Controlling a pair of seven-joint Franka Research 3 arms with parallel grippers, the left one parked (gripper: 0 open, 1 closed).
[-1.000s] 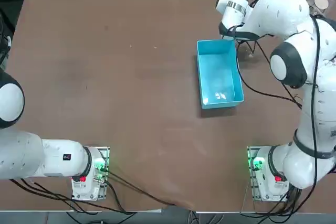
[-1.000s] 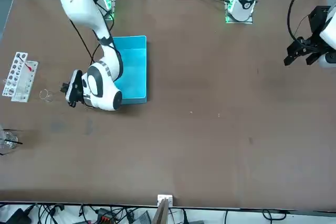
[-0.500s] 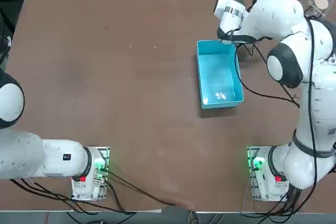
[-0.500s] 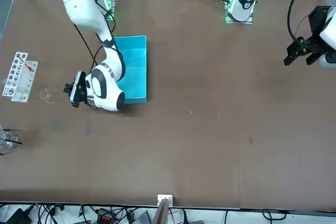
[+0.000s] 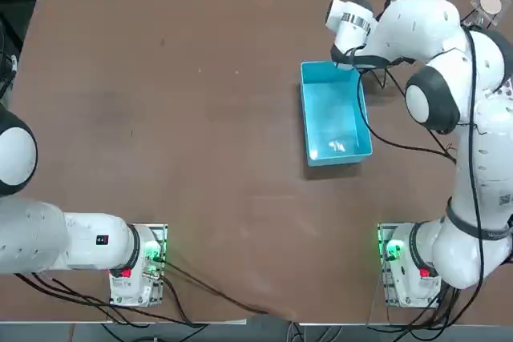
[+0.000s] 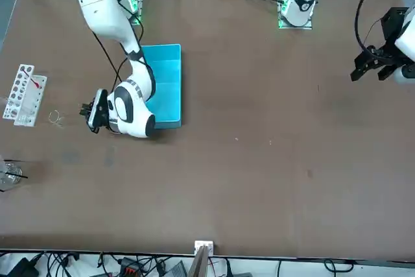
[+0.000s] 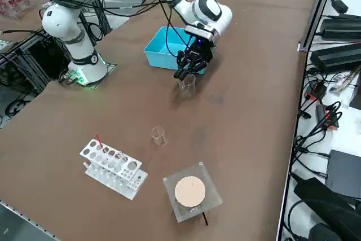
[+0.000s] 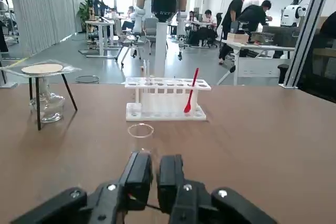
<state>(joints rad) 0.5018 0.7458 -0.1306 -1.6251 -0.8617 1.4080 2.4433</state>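
The right gripper [image 8: 155, 158] is hanging low over the table [image 5: 200, 158], off the far end of the blue tray [image 5: 333, 102]. Its fingers [image 8: 139, 171] are pressing almost together, with only a thin slit between them and nothing pinched there. In the right side view the larger beaker [image 7: 187, 84] is standing upright on the table just beside the fingertips. Whether they are touching its rim cannot be told.

Compared with a second ago, the gripper is sitting a little closer to the blue tray and a little farther from the test-tube rack [image 7: 110, 165] — a small drift in the front view. The tray, the rack and the glass near the rack are lying where they were.

Around it, the blue tray is resting flat at the arm's inner side. Well apart on the outer side, the rack is carrying a red stick [image 8: 191, 92] that is leaning in one hole. Near the rack, a tripod stand [image 8: 38, 98] is bearing a pale disc [image 7: 190, 191]. The smaller beaker [image 7: 158, 135] is standing open-mouthed between the gripper and the rack — the one thing in that line. The wrist view is showing a single glass rim [image 8: 140, 129] ahead of the fingertips, and which beaker it belongs to cannot be told.
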